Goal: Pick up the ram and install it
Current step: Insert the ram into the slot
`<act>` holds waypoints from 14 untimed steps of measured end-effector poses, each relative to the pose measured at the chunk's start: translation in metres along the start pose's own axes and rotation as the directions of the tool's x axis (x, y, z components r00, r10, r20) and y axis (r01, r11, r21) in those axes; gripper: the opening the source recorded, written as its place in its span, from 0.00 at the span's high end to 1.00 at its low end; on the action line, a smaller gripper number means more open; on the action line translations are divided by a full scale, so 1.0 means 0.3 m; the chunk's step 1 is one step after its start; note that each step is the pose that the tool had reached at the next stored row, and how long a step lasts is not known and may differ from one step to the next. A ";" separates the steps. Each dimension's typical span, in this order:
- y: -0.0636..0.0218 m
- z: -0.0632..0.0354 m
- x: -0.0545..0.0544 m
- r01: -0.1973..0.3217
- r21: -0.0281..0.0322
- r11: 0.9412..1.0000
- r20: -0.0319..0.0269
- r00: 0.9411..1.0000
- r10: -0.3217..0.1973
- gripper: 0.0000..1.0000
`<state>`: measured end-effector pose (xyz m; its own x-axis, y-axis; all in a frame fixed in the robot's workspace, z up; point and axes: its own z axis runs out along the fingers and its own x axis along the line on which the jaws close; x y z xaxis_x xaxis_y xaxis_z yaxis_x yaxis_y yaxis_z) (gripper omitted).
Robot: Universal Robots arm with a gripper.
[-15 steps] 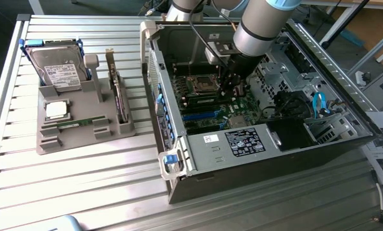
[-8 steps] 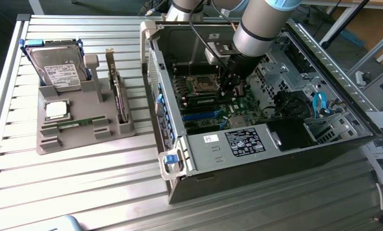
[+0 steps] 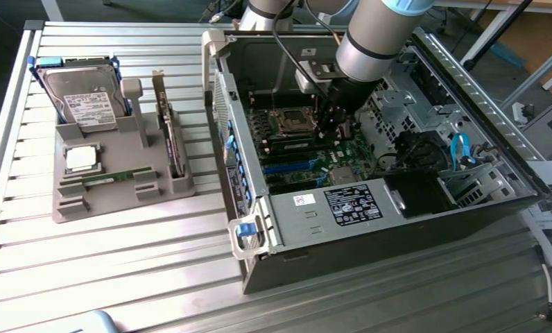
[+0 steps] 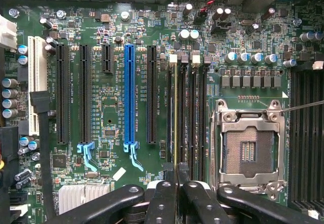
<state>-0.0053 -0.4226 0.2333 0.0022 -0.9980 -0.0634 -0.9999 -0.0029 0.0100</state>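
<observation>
In the wrist view the ram (image 4: 175,113) is seen edge-on as a thin yellow-green line. It runs along the memory slot farthest from the empty CPU socket (image 4: 248,148). My gripper (image 4: 176,176) is shut on the near end of the ram, one black finger on each side. I cannot tell whether the ram is seated in the slot or held just above it. In the exterior view my gripper (image 3: 334,132) reaches down inside the open computer case (image 3: 257,229), over the motherboard (image 3: 304,163) beside the CPU socket (image 3: 290,121).
A grey holder tray (image 3: 118,201) lies at the exterior view's left. It carries a hard drive (image 3: 87,97), a CPU (image 3: 80,158), an upright expansion card (image 3: 171,139) and another thin green stick (image 3: 114,177). Case walls, drive cages and blue cables (image 3: 459,149) surround the arm.
</observation>
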 end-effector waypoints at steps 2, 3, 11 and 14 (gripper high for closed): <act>0.000 0.000 0.000 0.000 0.000 1.000 0.000 1.000 0.000 0.87; 0.000 0.000 0.000 0.000 0.000 1.000 0.000 1.000 0.000 0.87; 0.000 0.000 0.000 0.000 0.000 1.000 0.000 1.000 0.000 0.75; 0.000 0.000 0.000 0.000 0.000 1.000 0.000 1.000 0.000 0.75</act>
<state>-0.0053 -0.4226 0.2333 0.0022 -0.9980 -0.0634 -0.9999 -0.0029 0.0100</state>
